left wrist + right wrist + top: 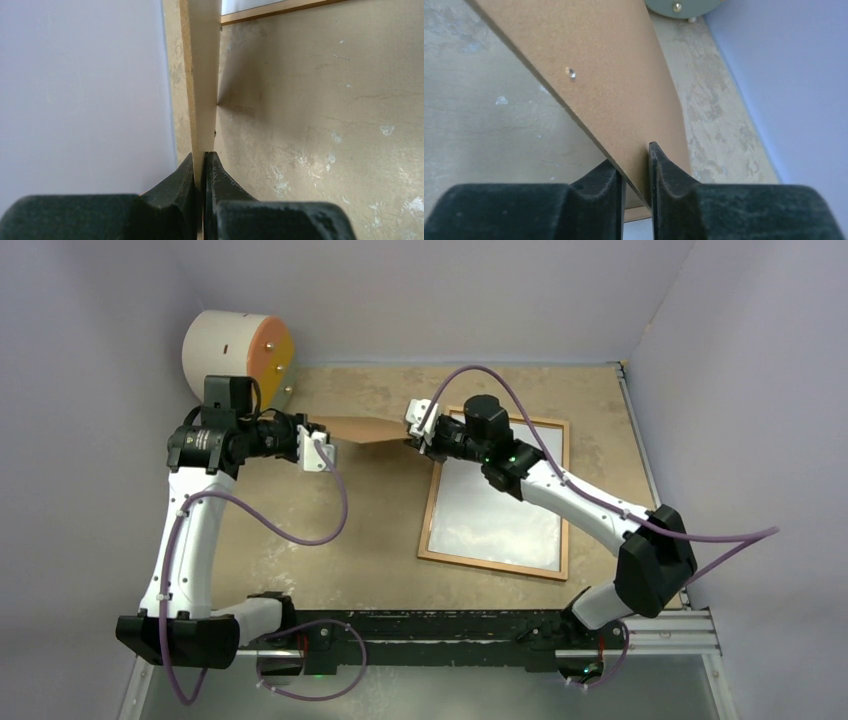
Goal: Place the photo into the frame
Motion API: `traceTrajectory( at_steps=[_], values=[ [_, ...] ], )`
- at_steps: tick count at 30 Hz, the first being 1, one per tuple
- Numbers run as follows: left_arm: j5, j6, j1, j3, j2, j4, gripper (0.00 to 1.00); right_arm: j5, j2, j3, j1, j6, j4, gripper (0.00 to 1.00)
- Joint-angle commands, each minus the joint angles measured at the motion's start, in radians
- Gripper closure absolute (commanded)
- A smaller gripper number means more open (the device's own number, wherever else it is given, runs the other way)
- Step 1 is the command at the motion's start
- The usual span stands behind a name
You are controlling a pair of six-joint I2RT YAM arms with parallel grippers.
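Left tool (318,450) and right tool (418,430) both clamped on backing board (365,430), held off the tabletop, upper centre. Frame (490,566) flat, centre-right. Photo not discernible. Likely next: left tool lets go of board, right tool keeps holding it.

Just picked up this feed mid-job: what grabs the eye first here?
A brown backing board is held between the two arms, the left gripper clamped on its left end and the right gripper on its right end. The wooden frame lies flat on the table right of centre, partly under the right arm. A cream-and-orange cylinder sits in the far-left corner.
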Motion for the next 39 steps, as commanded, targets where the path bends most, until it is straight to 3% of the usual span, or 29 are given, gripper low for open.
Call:
traceTrajectory(
  at_steps=[1, 2, 3, 5, 7, 11, 14, 18, 24, 32, 39],
  values=[
    [0.08, -0.018, -0.007, 0.025, -0.017, 0.112, 1.0, 0.028, -0.041, -0.006, 0.007, 0.015, 0.098, 0.87],
    [0.081, -0.046, -0.007, 0.023, -0.019, 0.135, 0.99, 0.032, -0.039, 0.002, 0.007, 0.032, 0.096, 0.91],
    [0.082, -0.097, -0.007, 0.016, -0.024, 0.184, 0.78, 0.037, -0.037, 0.009, 0.007, 0.053, 0.096, 0.97],
    [0.065, -0.26, -0.007, -0.018, -0.047, 0.347, 0.28, 0.054, -0.037, 0.024, 0.007, 0.108, 0.101, 1.0],
    [0.026, -0.432, -0.007, -0.069, -0.071, 0.541, 0.18, 0.069, -0.04, 0.042, 0.007, 0.193, 0.104, 1.0],
    [-0.095, -0.671, -0.007, -0.061, -0.058, 0.767, 0.13, 0.129, -0.054, 0.041, 0.004, 0.364, 0.153, 1.0],
    [-0.191, -0.772, -0.007, 0.001, -0.006, 0.759, 0.11, 0.206, -0.046, 0.044, -0.005, 0.497, 0.174, 1.0],
    [-0.244, -0.808, -0.007, 0.039, 0.036, 0.693, 0.09, 0.21, 0.001, 0.117, -0.064, 0.712, 0.077, 1.0],
    [-0.288, -0.81, -0.006, -0.012, 0.037, 0.664, 0.06, -0.012, 0.04, 0.114, -0.207, 1.031, 0.133, 1.0],
    [-0.318, -0.852, 0.0, -0.035, 0.07, 0.587, 0.04, -0.383, 0.067, 0.109, -0.425, 1.337, 0.161, 1.0],
    [-0.299, -0.874, 0.002, -0.121, 0.094, 0.595, 0.03, -0.569, -0.029, 0.009, -0.581, 1.325, -0.051, 1.0]
  ],
)
